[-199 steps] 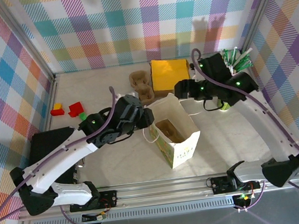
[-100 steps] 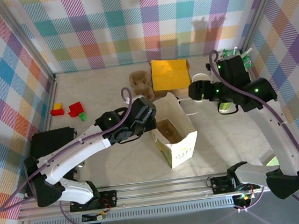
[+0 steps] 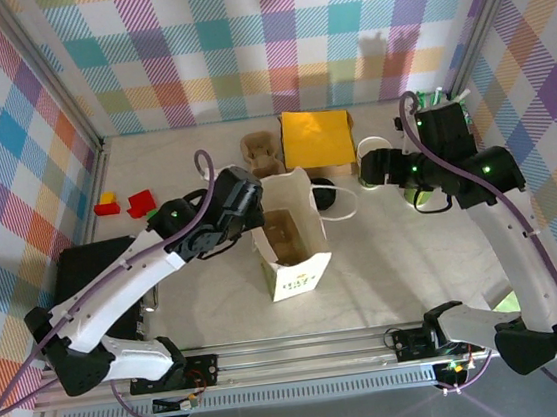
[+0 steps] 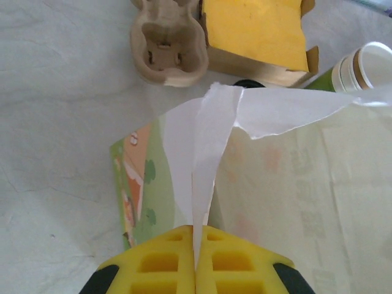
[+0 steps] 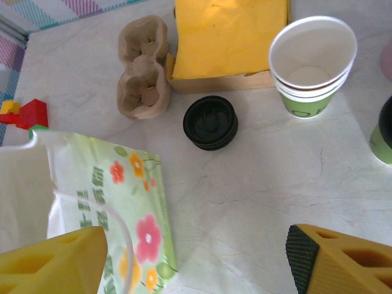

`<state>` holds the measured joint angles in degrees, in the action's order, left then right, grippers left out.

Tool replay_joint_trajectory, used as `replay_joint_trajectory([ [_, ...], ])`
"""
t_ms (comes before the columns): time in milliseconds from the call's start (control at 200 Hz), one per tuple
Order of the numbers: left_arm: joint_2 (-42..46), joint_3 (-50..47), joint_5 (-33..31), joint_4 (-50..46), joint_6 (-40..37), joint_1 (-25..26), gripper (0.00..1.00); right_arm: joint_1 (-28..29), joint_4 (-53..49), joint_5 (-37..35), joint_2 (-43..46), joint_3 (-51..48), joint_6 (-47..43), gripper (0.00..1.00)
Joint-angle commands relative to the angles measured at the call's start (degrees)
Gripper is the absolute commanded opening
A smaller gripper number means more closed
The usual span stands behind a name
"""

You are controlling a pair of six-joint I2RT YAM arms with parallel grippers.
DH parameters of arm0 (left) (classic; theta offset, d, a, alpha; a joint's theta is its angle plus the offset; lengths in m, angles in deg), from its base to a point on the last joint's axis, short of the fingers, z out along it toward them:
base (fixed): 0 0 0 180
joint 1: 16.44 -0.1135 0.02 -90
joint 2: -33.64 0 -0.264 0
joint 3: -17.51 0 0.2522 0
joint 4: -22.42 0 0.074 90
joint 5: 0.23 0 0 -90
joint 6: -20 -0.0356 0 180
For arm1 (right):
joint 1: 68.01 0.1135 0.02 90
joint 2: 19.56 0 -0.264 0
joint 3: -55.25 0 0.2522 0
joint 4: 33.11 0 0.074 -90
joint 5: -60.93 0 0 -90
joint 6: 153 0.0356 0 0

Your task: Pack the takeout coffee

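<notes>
Right wrist view: coffee (image 5: 383, 141) at the frame edge, apparently upright; right gripper (image 5: 197, 240) spread wide, empty. Left gripper (image 4: 195, 245) pinches the bag rim.

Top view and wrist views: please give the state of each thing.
paper bag: upright, mouth open.
cup stack: upright, unlidded, empty.
black lid: loose, on no cup.
takeout coffee: lidded, outside the bag.
left gripper: shut on the paper bag.
right gripper: open.
</notes>
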<state>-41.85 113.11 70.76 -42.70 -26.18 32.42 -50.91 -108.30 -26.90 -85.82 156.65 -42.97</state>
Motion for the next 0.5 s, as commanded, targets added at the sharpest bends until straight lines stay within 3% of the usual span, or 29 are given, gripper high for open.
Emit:
replay_joint_trajectory([
  [0,1.29,0.61,3.49,0.42,-5.41,-2.75,0.00,-2.20,-0.45,0.51,0.08,-1.43,-0.66,0.78],
  [195,1.87,-2.40,12.83,6.10,-13.88,-9.07,0.00,-7.25,2.55,-1.73,-0.24,-6.38,-2.81,0.80],
  [495,3.66,-7.58,26.93,14.88,-15.08,-15.27,0.00,-19.37,7.86,-3.82,-0.26,-14.12,-2.03,0.87],
])
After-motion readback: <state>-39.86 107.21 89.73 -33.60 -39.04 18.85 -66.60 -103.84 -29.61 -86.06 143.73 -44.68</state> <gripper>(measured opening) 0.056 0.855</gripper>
